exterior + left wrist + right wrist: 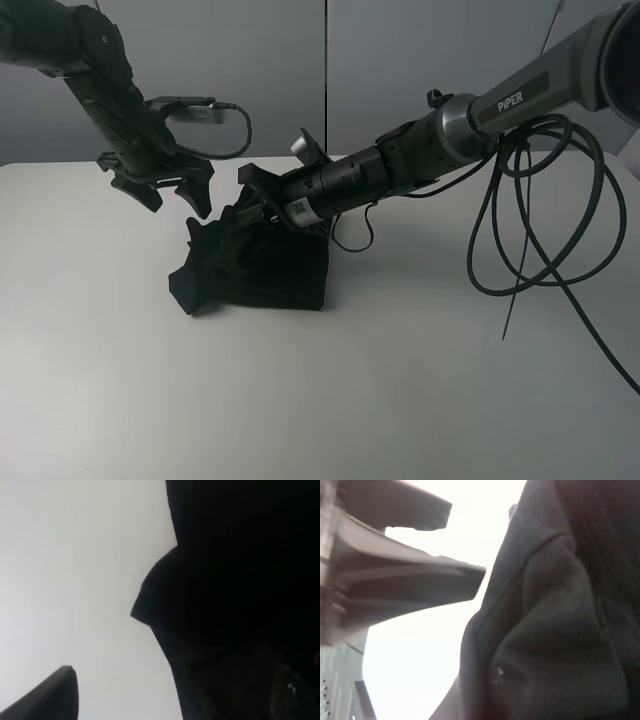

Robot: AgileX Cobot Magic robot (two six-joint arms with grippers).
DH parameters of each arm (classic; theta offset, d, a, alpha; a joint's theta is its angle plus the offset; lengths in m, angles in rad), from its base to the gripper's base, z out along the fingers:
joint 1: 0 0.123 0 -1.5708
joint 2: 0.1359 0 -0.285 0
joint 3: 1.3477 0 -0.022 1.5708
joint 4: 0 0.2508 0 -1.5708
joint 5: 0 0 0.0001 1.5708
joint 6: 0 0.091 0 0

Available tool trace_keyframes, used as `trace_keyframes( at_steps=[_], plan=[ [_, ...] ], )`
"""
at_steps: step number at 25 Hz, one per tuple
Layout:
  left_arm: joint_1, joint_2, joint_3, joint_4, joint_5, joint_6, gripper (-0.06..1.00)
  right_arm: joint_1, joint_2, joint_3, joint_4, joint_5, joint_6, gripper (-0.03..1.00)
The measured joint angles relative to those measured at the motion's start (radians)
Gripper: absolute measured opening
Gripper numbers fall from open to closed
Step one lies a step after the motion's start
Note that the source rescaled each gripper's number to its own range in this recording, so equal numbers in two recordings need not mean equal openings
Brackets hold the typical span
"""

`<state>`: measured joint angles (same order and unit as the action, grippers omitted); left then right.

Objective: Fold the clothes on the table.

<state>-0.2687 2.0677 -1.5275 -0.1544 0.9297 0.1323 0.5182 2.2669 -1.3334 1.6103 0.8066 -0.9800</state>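
Observation:
The black T-shirt (262, 268) lies bunched in a heap at the middle of the white table (100, 380), with one fold raised at its upper left. Its print is hidden. My left gripper (165, 195) hangs open just above and to the left of the heap, holding nothing. In the left wrist view one finger (50, 697) shows beside the dark fabric (235, 605). My right gripper (252, 192) reaches across the middle to the heap's top edge. In the right wrist view its fingers (420, 582) stand apart with bare table between them and the fabric (555, 630) alongside.
Black cables (540, 230) loop down from the right arm over the table's right side. A grey panelled wall (400, 60) stands behind the table's far edge.

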Motion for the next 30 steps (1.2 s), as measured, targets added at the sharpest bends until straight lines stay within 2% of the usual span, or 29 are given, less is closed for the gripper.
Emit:
trace_keyframes(
  at_steps=[7, 8, 9, 12, 13, 14, 17, 24, 30],
  plan=[
    [0.010, -0.055, -0.056, -0.005, 0.033, 0.004, 1.00, 0.000, 0.000, 0.000, 0.021, 0.013, -0.015, 0.14],
    [0.010, -0.056, -0.065, -0.005, 0.037, 0.004, 1.00, 0.000, 0.000, 0.000, 0.042, 0.029, -0.044, 0.19],
    [0.010, -0.056, -0.071, -0.005, 0.042, 0.004, 1.00, 0.000, 0.000, 0.002, 0.067, 0.049, -0.068, 0.29],
    [0.010, -0.056, -0.088, -0.006, 0.050, 0.008, 1.00, 0.009, 0.000, 0.002, 0.113, 0.067, -0.116, 0.68],
    [0.010, -0.056, -0.091, -0.006, 0.050, 0.008, 1.00, 0.016, 0.000, 0.002, 0.118, 0.079, -0.131, 0.77],
    [0.010, -0.056, -0.091, -0.006, 0.052, 0.009, 1.00, 0.022, 0.000, 0.002, 0.123, 0.094, -0.141, 0.81],
    [0.012, -0.056, -0.091, -0.006, 0.052, 0.015, 1.00, 0.035, 0.000, -0.005, 0.125, 0.128, -0.159, 0.85],
    [0.018, -0.056, -0.091, -0.006, 0.060, 0.044, 1.00, 0.021, -0.009, -0.007, 0.113, 0.128, -0.156, 0.85],
    [0.024, -0.056, -0.091, -0.008, 0.062, 0.044, 1.00, 0.010, -0.100, -0.007, 0.083, 0.126, -0.166, 0.85]
  ],
)
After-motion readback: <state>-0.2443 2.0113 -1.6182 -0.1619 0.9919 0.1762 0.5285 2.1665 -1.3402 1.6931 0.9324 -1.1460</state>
